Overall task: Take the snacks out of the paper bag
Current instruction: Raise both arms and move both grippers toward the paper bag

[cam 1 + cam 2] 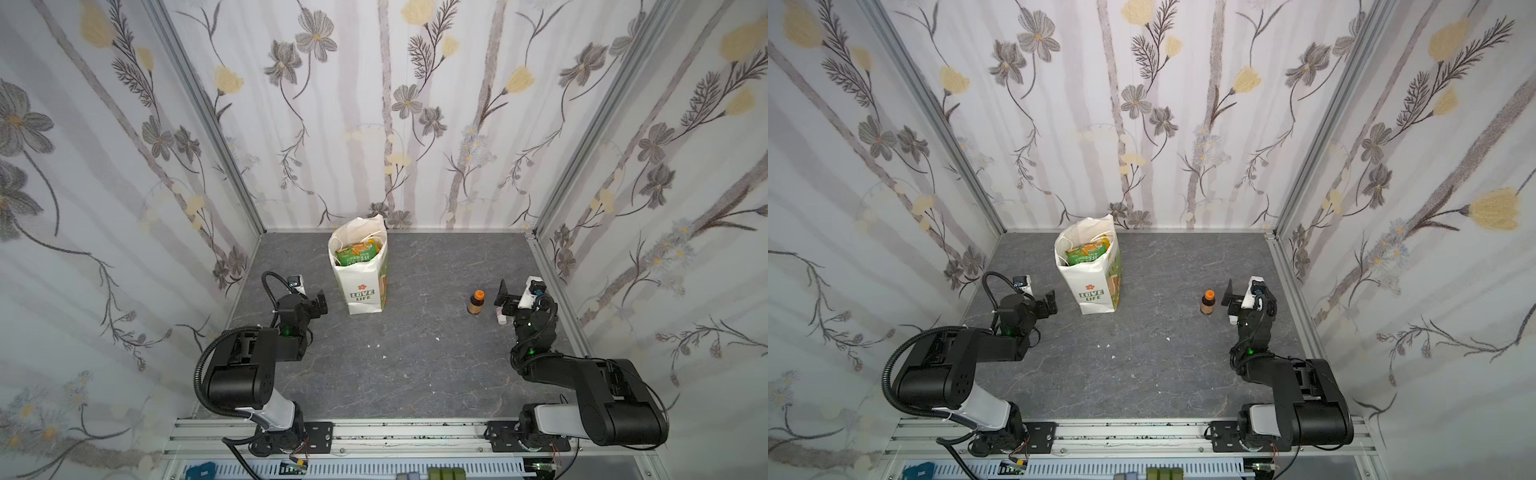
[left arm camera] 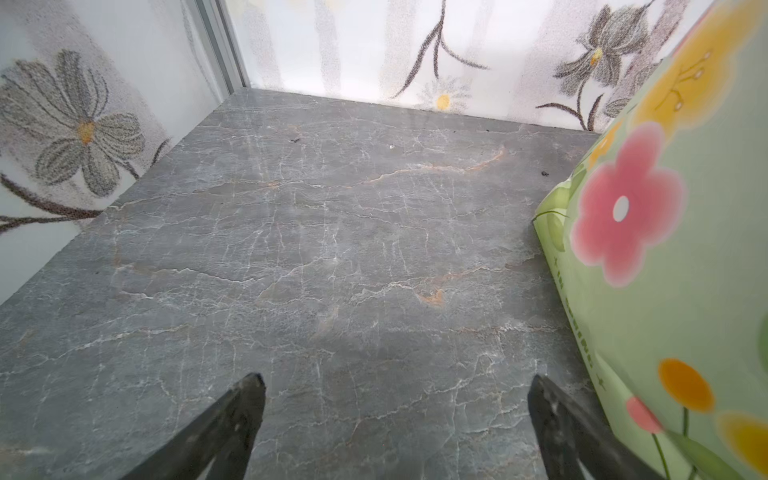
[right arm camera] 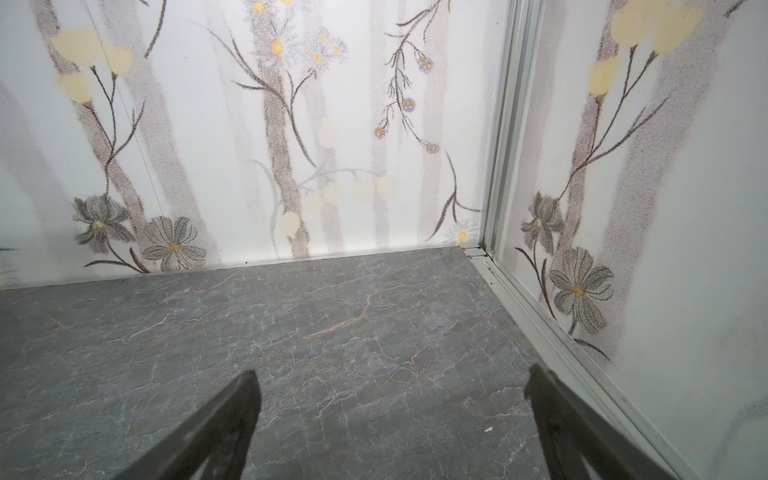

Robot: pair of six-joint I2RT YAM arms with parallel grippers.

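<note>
Item 1: paper bag point(image 1: 362, 286) point(image 1: 1091, 286), white front face. You read "LOVE LIFE" in green capitals, set in two lines under a small red flower emblem; it is legible in both top views.

Item 2: the same bag, green flowered side panel, left wrist view point(image 2: 685, 291). You find a line of small dark green characters running along the panel's edge, too blurred to read.

Item 3: snacks point(image 1: 357, 254) point(image 1: 1086, 253) in the bag's mouth. The top green-and-orange packet carries pale print, too small for you to read.
</note>
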